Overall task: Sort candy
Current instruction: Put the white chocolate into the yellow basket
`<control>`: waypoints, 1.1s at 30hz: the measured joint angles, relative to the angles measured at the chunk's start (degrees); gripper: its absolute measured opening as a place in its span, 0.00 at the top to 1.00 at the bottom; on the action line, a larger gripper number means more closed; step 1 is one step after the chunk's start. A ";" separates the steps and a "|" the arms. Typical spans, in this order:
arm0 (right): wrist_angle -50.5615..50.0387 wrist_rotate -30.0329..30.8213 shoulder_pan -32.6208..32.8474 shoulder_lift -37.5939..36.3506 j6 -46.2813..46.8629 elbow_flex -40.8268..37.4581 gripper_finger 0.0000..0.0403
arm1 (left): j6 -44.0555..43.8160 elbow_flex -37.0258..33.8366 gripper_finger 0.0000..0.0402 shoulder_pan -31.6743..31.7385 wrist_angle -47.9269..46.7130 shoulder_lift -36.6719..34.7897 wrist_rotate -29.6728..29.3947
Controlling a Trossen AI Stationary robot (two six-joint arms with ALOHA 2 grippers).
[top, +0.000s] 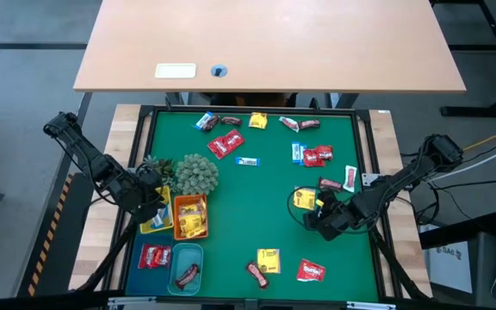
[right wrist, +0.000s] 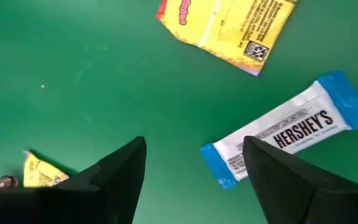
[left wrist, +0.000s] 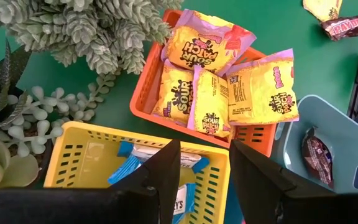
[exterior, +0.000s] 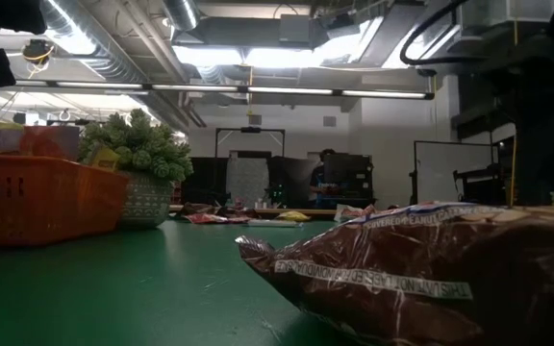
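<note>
Candy lies scattered on the green mat [top: 257, 224]: red packets [top: 225, 145], yellow packets [top: 268, 259], blue-white wrappers [top: 246, 161] and dark brown bars [top: 257, 274]. My right gripper [top: 317, 217] hangs open over the mat at the right. In its wrist view a blue-white Hershey's bar [right wrist: 284, 134] lies flat beside one finger of my right gripper [right wrist: 194, 146], with a yellow packet [right wrist: 229, 25] beyond. My left gripper [top: 151, 207] is open over the yellow tray [left wrist: 86, 155], which holds blue-white wrappers [left wrist: 126, 168], and there is nothing between the fingers of my left gripper [left wrist: 204, 149].
An orange tray [left wrist: 145, 87] holds yellow packets, a teal tray [left wrist: 347, 143] a brown bar, and a blue tray [top: 153, 256] red packets. A spiky plant ball [top: 195, 172] stands beside the trays. A wooden desk [top: 265, 43] lies past the far edge. A brown wrapper [exterior: 402, 269] lies close to the low camera.
</note>
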 joint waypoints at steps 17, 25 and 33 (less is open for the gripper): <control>-2.84 -4.46 -0.02 0.00 -60.71 0.00 0.34 | 0.02 0.00 0.67 0.00 0.00 -0.02 0.00; -2.94 -3.80 -0.04 0.34 -82.79 0.00 0.34 | 0.02 0.00 0.67 -0.01 0.00 0.00 -1.57; -3.72 -5.53 -0.04 5.03 -93.46 0.00 0.34 | -0.02 0.00 0.67 0.00 0.07 -0.02 -1.63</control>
